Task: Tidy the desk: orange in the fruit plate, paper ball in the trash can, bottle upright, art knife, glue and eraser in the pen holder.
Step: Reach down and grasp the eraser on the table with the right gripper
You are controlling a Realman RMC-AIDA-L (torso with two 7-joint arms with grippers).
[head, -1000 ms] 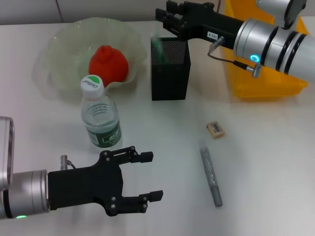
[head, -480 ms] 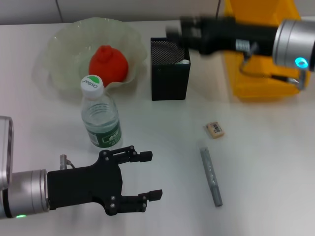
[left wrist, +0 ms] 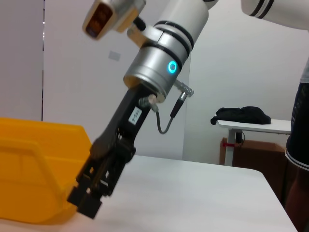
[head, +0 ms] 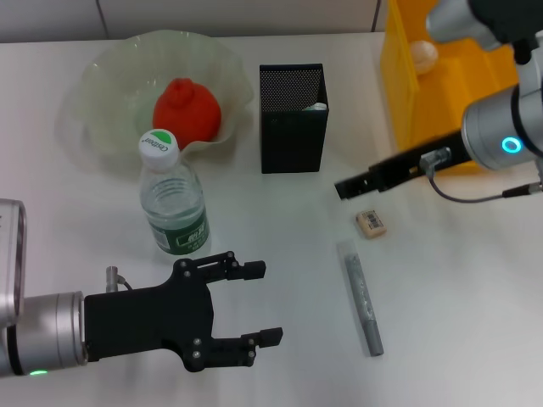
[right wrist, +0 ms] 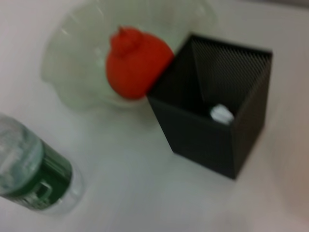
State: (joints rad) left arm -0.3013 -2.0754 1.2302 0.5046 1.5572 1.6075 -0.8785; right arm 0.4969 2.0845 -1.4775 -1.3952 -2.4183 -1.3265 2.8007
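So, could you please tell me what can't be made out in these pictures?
- Glue: only a white tip shows in the right wrist view; the pen holder walls hide the rest.
- Eraser: its print is too small to read in the head view.
- Trash can: cut off by the head view's edge; the right arm covers part.

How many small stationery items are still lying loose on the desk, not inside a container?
2. The eraser lies right of centre, just below the right gripper. The art knife lies nearer the robot, below the eraser. A white tip shows inside the pen holder; more may be hidden there.
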